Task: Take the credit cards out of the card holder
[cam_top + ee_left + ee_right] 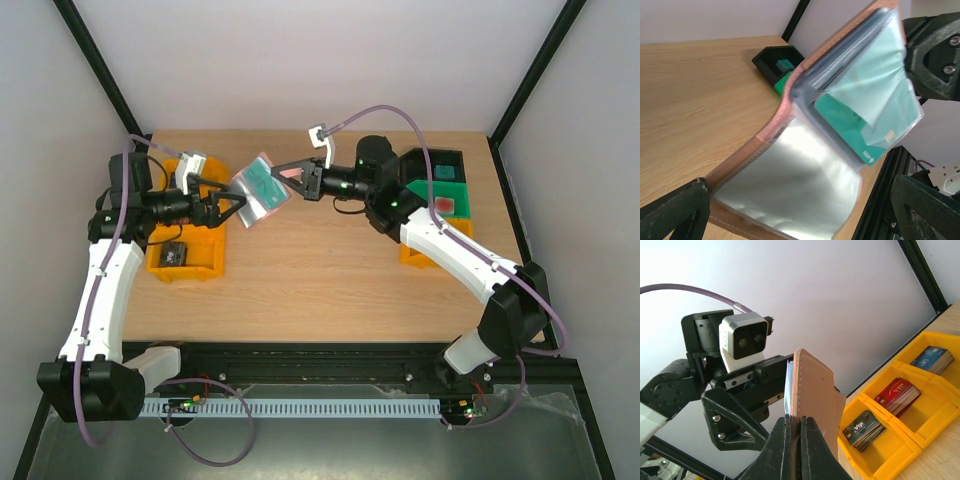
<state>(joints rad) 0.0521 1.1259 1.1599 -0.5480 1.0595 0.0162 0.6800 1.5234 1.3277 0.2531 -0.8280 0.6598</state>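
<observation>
The card holder (262, 187) hangs opened in the air between both arms, brownish-pink outside with clear sleeves inside. A teal credit card (850, 129) sits in one sleeve; the nearer sleeve (790, 185) looks silvery and blank. My right gripper (799, 424) is shut on the holder's (815, 390) stitched edge. My left gripper (797, 202) is wide open, with its fingers (675, 215) on either side of the holder's lower flap and apart from it. In the top view the left gripper (236, 206) sits just left of the holder.
A yellow-orange bin (927, 405) on the left of the table holds stacks of black (863, 429), red (897, 392) and blue cards (932, 357). Black and green bins (440, 182) stand at the back right, with an orange bin (415, 255) under my right arm.
</observation>
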